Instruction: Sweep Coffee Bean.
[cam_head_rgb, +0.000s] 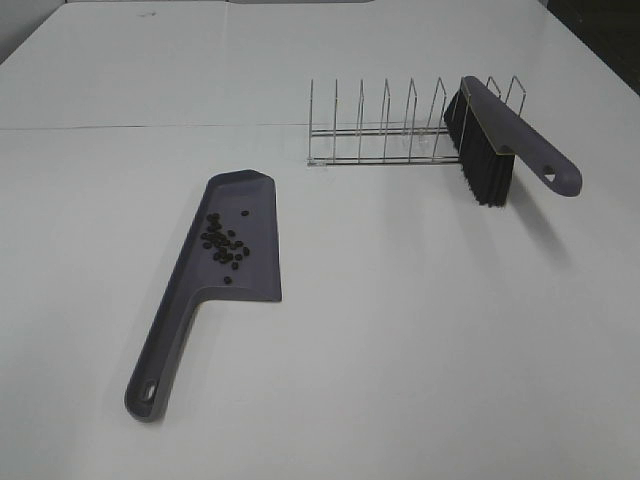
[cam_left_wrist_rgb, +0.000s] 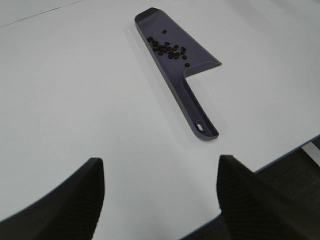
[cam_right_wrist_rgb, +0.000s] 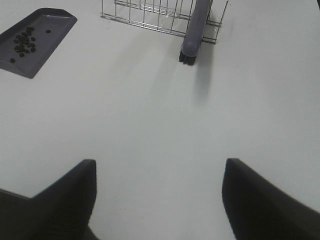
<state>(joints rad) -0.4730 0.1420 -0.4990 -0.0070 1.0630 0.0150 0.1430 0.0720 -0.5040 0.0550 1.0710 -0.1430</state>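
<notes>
A: Where do the coffee beans (cam_head_rgb: 225, 242) sit?

B: All in a loose cluster on the pan of the grey-purple dustpan (cam_head_rgb: 246, 281), which lies flat on the white table (cam_head_rgb: 420, 350). None shows on the bare table. Roughly twenty beans; they are too small and bunched for an exact count.

A: How will they handle?

B: Likely light, hard and smooth, so they roll at a tilt. Nobody pinches them singly. The dustpan looks stiff; its long handle (cam_head_rgb: 160, 360) is the place to take hold, kept level.

A: What else is there?

B: One brush (cam_head_rgb: 500, 140), leaning in one wire rack (cam_head_rgb: 385, 125), well apart from the dustpan.

A: And the hands?

B: The left hand (cam_left_wrist_rgb: 160, 200) stands wide and empty, near the handle's end. The right hand (cam_right_wrist_rgb: 160, 197) stands wide and empty too, facing the brush.
</notes>
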